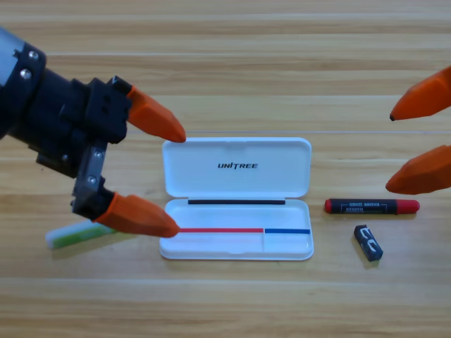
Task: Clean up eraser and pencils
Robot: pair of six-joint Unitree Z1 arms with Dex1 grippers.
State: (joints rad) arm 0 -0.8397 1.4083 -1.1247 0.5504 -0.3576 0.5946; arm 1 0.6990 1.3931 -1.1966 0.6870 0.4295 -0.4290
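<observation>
Wood counter (225, 56) carries a white case (237, 199) lying open in the middle, its lid flipped back toward the top edge and its tray toward the bottom. Left pincer (173, 179) reaches in from the upper left, its two orange jaws spread wide apart: the upper tip hangs just beside the lid's left corner, the lower tip sits over the tray's left rim. Under that lower jaw lies the green pencil (79, 234), flat on the counter just left of the case, partly hidden by the jaw, with its white end pointing left; the pincer does not grip it. Right pincer (389, 151) waits at the right edge, only its two orange tips in view, also spread apart and holding nothing. Below those tips the red pencil (371, 206) lies flat, level with the tray's upper rim and just right of the case, not touching it. Eraser (368, 242) lies near it on the side toward the bottom edge, turned at a slant, apart from both the pencil and the case.
</observation>
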